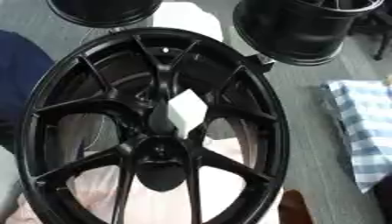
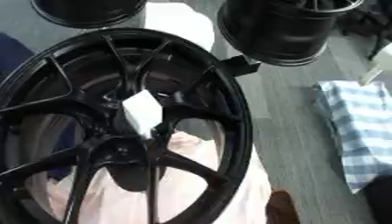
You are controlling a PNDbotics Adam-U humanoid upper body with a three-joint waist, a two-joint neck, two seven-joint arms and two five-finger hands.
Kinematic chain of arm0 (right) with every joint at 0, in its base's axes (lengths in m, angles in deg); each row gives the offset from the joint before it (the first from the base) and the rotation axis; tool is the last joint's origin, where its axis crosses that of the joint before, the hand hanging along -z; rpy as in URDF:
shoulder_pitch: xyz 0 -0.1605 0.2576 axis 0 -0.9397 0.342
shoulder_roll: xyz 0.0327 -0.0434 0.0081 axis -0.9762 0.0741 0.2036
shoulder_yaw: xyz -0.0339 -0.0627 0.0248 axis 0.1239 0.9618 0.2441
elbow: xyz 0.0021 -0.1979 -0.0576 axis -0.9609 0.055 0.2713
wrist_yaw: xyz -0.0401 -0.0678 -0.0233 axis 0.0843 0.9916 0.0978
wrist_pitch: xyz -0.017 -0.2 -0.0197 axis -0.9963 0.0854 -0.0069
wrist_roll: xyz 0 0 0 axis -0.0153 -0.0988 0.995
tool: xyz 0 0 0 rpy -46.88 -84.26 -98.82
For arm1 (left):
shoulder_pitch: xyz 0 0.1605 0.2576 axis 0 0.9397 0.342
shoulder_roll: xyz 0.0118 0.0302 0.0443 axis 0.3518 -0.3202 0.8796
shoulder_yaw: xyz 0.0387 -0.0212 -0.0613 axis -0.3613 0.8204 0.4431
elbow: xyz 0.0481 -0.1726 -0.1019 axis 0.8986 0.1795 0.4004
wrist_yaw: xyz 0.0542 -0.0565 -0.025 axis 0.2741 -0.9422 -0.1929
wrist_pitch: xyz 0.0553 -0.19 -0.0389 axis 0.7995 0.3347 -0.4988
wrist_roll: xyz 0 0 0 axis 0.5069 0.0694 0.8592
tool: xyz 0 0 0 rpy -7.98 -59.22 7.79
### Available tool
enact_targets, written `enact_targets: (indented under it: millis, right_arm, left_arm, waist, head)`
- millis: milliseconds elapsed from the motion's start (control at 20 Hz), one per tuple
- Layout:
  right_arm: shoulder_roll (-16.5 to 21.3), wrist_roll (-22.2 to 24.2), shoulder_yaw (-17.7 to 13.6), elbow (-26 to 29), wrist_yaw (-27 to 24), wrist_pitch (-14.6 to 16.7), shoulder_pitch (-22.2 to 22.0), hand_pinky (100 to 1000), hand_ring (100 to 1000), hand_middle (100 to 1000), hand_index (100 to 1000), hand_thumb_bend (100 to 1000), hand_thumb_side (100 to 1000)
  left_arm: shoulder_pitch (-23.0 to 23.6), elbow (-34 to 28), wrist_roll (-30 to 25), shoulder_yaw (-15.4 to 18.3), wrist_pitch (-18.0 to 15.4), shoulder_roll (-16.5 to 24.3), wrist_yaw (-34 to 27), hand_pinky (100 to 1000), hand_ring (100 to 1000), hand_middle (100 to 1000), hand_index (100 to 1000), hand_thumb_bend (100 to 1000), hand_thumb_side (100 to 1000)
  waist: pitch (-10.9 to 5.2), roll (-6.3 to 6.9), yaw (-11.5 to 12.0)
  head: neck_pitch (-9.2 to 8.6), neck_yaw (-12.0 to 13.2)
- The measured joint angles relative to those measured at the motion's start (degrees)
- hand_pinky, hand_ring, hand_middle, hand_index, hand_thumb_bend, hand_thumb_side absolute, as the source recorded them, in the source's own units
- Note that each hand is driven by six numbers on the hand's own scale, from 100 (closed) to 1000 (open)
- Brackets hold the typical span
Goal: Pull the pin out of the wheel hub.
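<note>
A large black wheel hub (image 1: 253, 87) with several thin spokes fills most of both views and stands tilted, very close to the camera. Its dark centre (image 1: 161, 164) sits low in the left eye view. A dark, elongated shape (image 1: 160, 117) rises from the centre toward the upper spokes; I cannot tell whether it is the pin. In front of the spokes shows a white block (image 2: 143, 111). Neither of my hands shows in either view.
Two more black wheels lie at the top, one at the left (image 1: 103, 11) and one at the right (image 1: 302, 30). A blue-and-white checked cloth (image 1: 364, 131) lies on the grey floor (image 1: 314, 131) at the right. Pale fabric (image 2: 191, 192) lies under the hub, with a brown object (image 1: 293, 210) beside it.
</note>
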Motion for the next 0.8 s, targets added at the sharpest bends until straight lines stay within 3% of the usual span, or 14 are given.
enact_targets:
  millis: [100,200,250,300,450,600,800]
  right_arm:
    - [-3.1,-1.9,-0.3,0.7,2.0,1.1,-3.1,749,913,864,898,409,930]
    - [-6.1,-3.8,-1.3,2.4,3.8,1.7,-6.1,743,905,845,889,369,961]
    - [-7.5,-4.7,-1.9,3.6,4.8,2.1,-7.6,734,891,815,864,343,860]
    - [-8.7,-5.7,-2.6,4.8,5.7,2.6,-9.0,714,862,756,807,315,623]
    - [-11.0,-8.5,-4.5,9.1,7.7,4.7,-13.5,678,805,632,721,437,280]
    - [-11.9,-11.3,-5.0,13.6,7.2,5.8,-14.3,677,800,622,713,472,230]
    - [-12.5,-15.0,-2.2,18.4,4.3,5.3,-10.8,678,794,619,717,429,249]
  left_arm:
    - [0.0,0.0,0.0,0.0,0.0,-0.3,0.0,586,575,532,687,100,848]
    - [0.0,0.0,-0.2,-0.1,0.0,-0.3,0.0,586,575,532,687,100,847]
    - [0.0,0.0,-0.2,-0.3,0.0,-0.3,0.0,586,575,532,687,100,847]
    - [0.0,0.0,-0.4,-0.4,0.0,-0.3,0.0,586,575,532,687,100,846]
    - [0.1,0.0,-0.7,-0.8,0.1,-0.7,0.1,586,575,532,686,100,846]
    - [0.1,0.0,-1.1,-1.1,0.1,-1.0,0.3,585,574,531,686,100,844]
    - [0.0,0.0,-1.3,-1.4,0.1,-1.4,0.5,584,573,530,685,100,840]
  waist:
    - [0.0,0.02,0.4]
    - [-0.03,-0.02,0.8]
    - [-0.04,-0.06,1.0]
    - [-0.1,-0.07,1.2]
    - [-0.92,-0.06,2.1]
    - [-1.18,-0.02,2.7]
    - [-1.16,0.09,3.5]
  head:
    - [0.0,-0.4]
    - [0.05,-0.9]
    - [0.11,-1.1]
    - [0.24,-1.4]
    - [0.73,-2.3]
    - [1.11,-3.2]
    - [1.26,-4.0]
